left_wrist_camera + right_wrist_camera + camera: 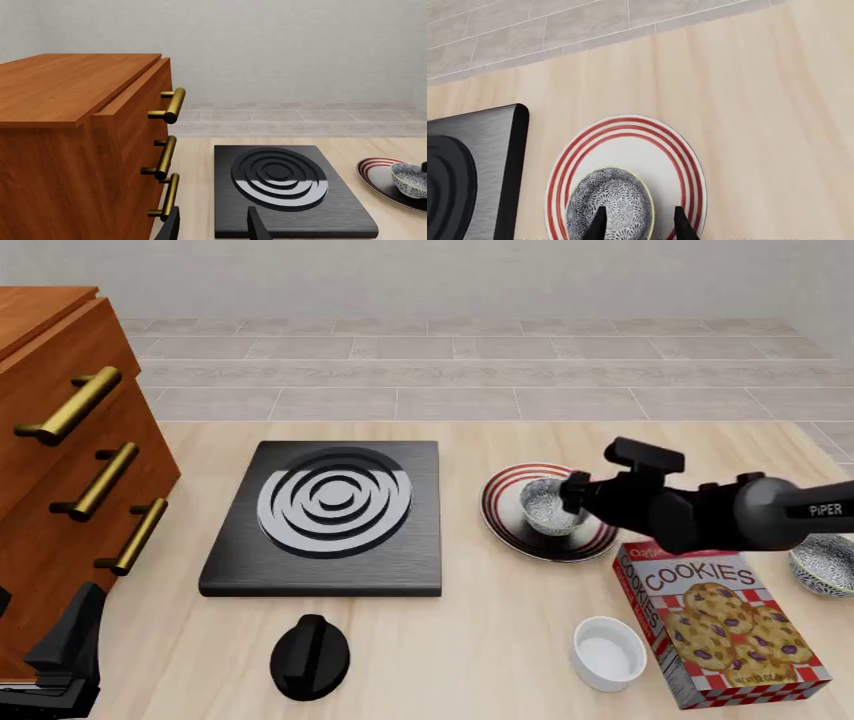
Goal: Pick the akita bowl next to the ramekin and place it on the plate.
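Note:
The akita bowl, grey-speckled inside, sits on the red-ringed white plate, right of the black slab. My right gripper hovers low over the bowl's right side and is open. In the right wrist view one finger is over the bowl's inside and the other is outside its rim, above the plate. The white ramekin stands near the front edge. My left gripper is open with nothing in it at the front left, beside the cabinet. The bowl and plate also show in the left wrist view.
A black slab with white rings lies mid-table, with a black knob in front of it. A wooden drawer cabinet with brass handles fills the left. A cookies box lies right of the ramekin, and a twin speckled bowl sits at the right edge.

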Robot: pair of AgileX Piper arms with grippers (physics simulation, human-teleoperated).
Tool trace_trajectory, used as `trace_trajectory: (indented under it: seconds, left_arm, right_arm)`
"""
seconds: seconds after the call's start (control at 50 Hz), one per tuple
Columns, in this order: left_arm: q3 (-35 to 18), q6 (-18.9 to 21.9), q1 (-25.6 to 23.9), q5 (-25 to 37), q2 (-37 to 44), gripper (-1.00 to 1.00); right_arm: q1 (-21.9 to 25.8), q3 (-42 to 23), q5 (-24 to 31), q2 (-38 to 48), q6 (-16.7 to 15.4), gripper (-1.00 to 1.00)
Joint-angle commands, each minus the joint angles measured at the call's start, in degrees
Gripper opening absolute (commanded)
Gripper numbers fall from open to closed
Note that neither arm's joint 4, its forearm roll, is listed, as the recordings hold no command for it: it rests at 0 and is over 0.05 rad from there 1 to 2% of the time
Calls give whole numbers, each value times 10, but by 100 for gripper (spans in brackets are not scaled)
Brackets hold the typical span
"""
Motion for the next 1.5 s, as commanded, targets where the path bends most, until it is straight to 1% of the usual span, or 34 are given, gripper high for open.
trace_trajectory:
  seconds: [0.02,0.12,0.14,0.26,0.74,1.22,1.5]
  left_arm:
    - [0,0,0,0,0,100]
    - [0,0,0,0,0,100]
    - [0,0,0,0,0,100]
    - [0,0,0,0,0,100]
    - [0,0,0,0,0,100]
    - [0,0,0,0,0,100]
    - [0,0,0,0,0,100]
  right_arm:
    - [4,9,5,-27,7,100]
    - [14,19,7,-50,12,100]
    - [21,23,7,-56,17,100]
    - [26,25,14,-73,18,100]
    - [22,28,43,-128,16,100]
    - [23,51,51,-178,26,100]
    - [19,58,63,-206,23,100]
